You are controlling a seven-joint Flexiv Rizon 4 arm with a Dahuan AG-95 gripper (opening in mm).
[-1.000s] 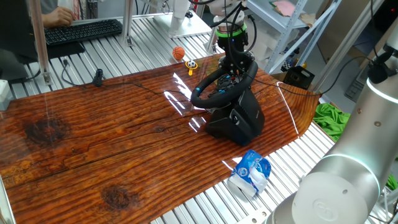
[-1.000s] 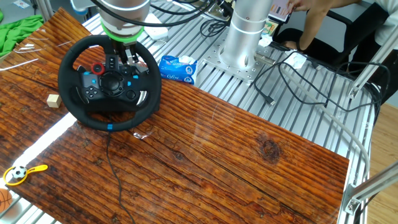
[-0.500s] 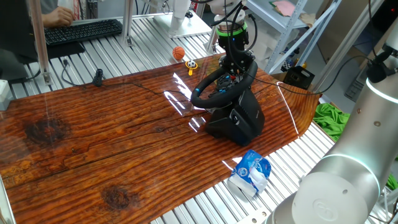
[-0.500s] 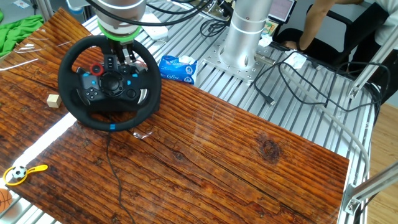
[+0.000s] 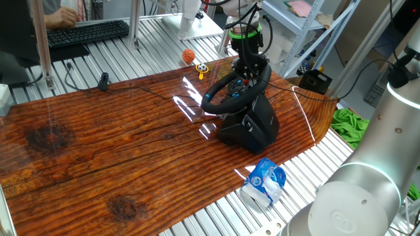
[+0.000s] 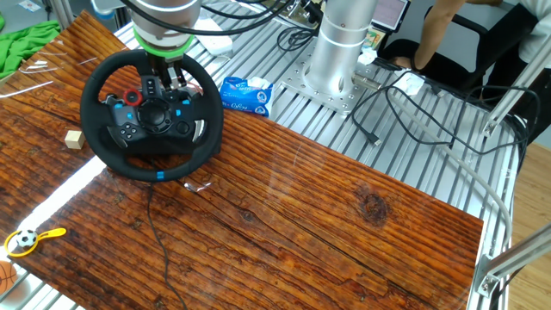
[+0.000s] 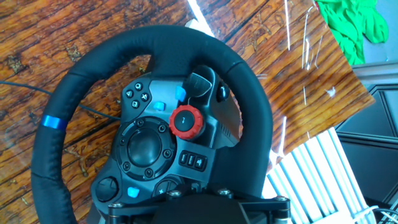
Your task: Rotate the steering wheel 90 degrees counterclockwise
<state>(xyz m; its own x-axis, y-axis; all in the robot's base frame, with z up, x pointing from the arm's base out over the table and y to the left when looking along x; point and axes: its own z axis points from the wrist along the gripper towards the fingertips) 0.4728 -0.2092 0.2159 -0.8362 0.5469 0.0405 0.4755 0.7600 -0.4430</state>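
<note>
The steering wheel (image 5: 216,99) is black with a thick rim and stands tilted on a bulky black base (image 5: 252,124) on the wooden table. In the other fixed view the steering wheel (image 6: 103,146) shows a red knob (image 6: 130,97) at upper left of the hub and a blue rim mark (image 6: 161,176) at the bottom. My gripper (image 6: 170,83) reaches down to the upper spoke beside the hub, fingers closed beside it; it also shows in both fixed views (image 5: 248,65). In the hand view the wheel (image 7: 249,81) fills the frame and my fingers are hidden.
A blue-white packet (image 5: 264,182) lies off the table's edge near the robot base (image 6: 340,52). A small wooden block (image 6: 74,139) sits left of the wheel. A yellow toy (image 6: 30,238), an orange ball (image 5: 188,56), and green cloth (image 5: 348,124) lie further off.
The wheel has turned a little counterclockwise with my gripper: in the other fixed view the blue rim mark shifted right and the red knob shifted left and down.
</note>
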